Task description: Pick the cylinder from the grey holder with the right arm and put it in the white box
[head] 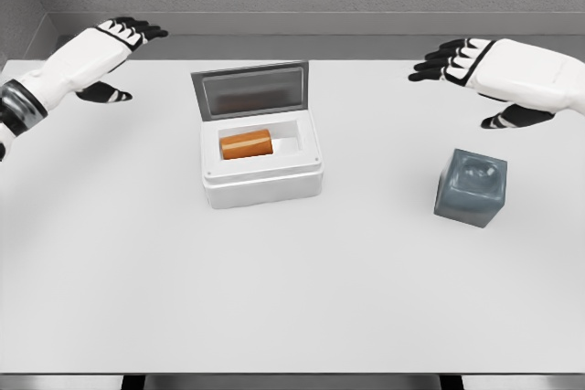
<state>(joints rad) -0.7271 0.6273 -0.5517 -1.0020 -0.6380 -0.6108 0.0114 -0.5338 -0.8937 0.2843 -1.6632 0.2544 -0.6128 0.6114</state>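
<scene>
Cylinder placement looked finished, and the white counter (292,299) carried everything. White box (262,166) sat centre, lid up, with the orange cylinder (246,144) lying on its side inside. Grey holder (471,187) stood empty, well right. Right robot hand (475,66) and left robot hand (114,43) hovered apart, fingers spread, holding nothing. A careless retreat could perhaps knock the holder.

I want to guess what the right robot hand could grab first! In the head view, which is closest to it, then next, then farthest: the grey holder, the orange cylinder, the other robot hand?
From the right robot hand:
1. Grey holder, just below it, on the table's right side.
2. Orange cylinder, lying inside the white box in the middle.
3. Left robot hand, far across at the table's left edge.
</scene>
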